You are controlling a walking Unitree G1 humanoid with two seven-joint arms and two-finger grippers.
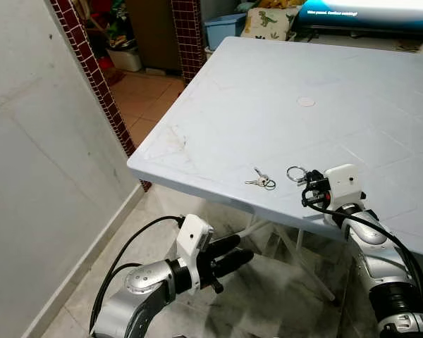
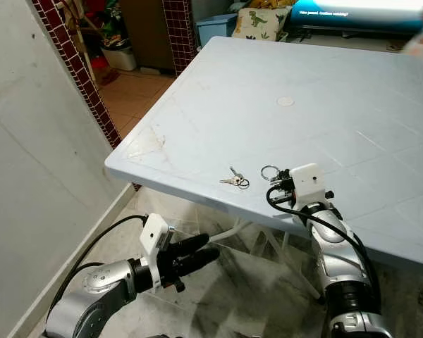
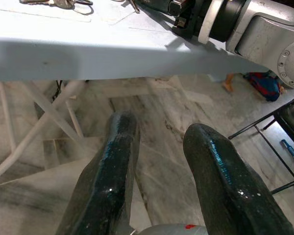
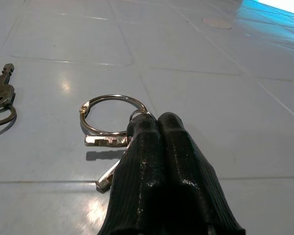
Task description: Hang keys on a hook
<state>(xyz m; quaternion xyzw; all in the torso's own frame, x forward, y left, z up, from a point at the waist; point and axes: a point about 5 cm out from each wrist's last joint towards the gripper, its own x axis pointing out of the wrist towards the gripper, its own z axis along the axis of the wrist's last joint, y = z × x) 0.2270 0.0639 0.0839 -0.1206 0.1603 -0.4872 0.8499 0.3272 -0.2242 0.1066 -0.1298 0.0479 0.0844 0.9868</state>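
Observation:
A bunch of keys on a large silver ring [image 1: 295,172] lies near the front edge of the pale blue table [image 1: 268,105]. My right gripper [image 1: 309,184] rests on the tabletop just to the right of it. In the right wrist view its black fingers [image 4: 154,161] are pressed together, shut on the bunch where the ring [image 4: 112,115] meets the keys. A second, smaller set of keys [image 1: 261,180] lies loose a little to the left. My left gripper [image 1: 243,250] hangs open in front of the table edge, with nothing between its fingers [image 3: 112,161].
A white wall [image 1: 42,141] stands close on the left, with a dark red tiled pillar [image 1: 92,77] behind it. White table legs [image 1: 268,229] cross under the table. A blue bin [image 1: 224,29] and a dinosaur-print cushion [image 1: 268,21] are at the back.

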